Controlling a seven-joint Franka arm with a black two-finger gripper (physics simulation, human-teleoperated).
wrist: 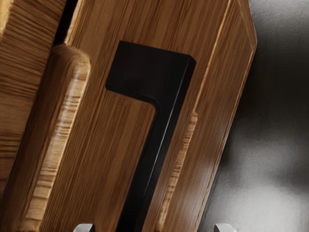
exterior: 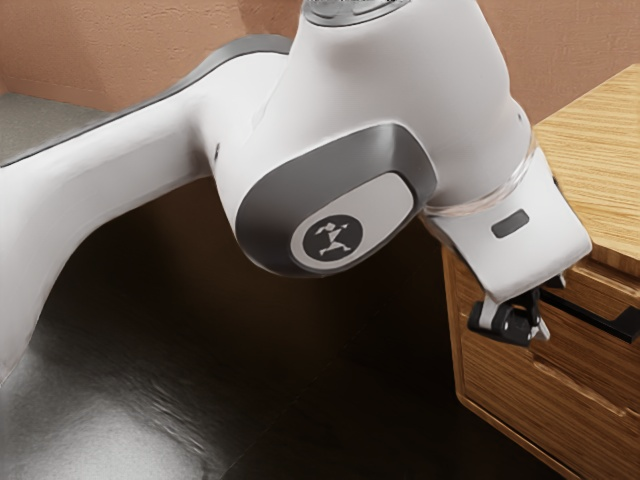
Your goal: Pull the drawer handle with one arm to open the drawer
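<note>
Now my fingers (wrist: pixel 84 227) are spread open and hold nothing, and the long black handle (wrist: pixel 157 145) on the front of the drawer (wrist: pixel 106 145) lies just ahead of them, lined up with the gap, so I think they can close across it.

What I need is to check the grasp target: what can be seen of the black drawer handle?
The drawer handle is a matte black, square-edged bar, metal by its look, lying along the wooden drawer front. One end bends at a right angle into a foot that meets the wood, so the bar stands off it. It passes between the fingers of the open gripper, apparently untouched.
</note>
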